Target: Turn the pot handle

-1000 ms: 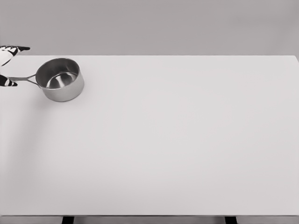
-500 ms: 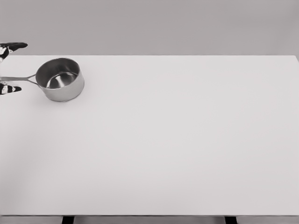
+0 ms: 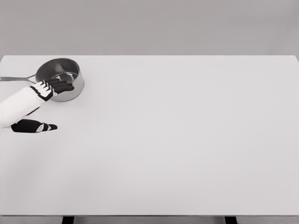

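I have the pot at the far left corner of the bench, sitting upright, its thin handle pointing left toward the picture's edge. My left hand comes in from the left edge, fingers spread wide and holding nothing; the upper fingers lie across the pot's near wall, though I cannot tell whether they touch it, and the thumb hangs apart, nearer to me over bare bench. The right arm is out of view.

The pot looks like polished steel: rigid, probably moderately heavy for its size, and slick, so I expect it to slide or spin on the smooth bench rather than tip. The handle is narrow and stiff, and I judge its outer end the best place to push or pinch, since that gives the most leverage. Pressing on the round wall would likely just shove the whole pot away.
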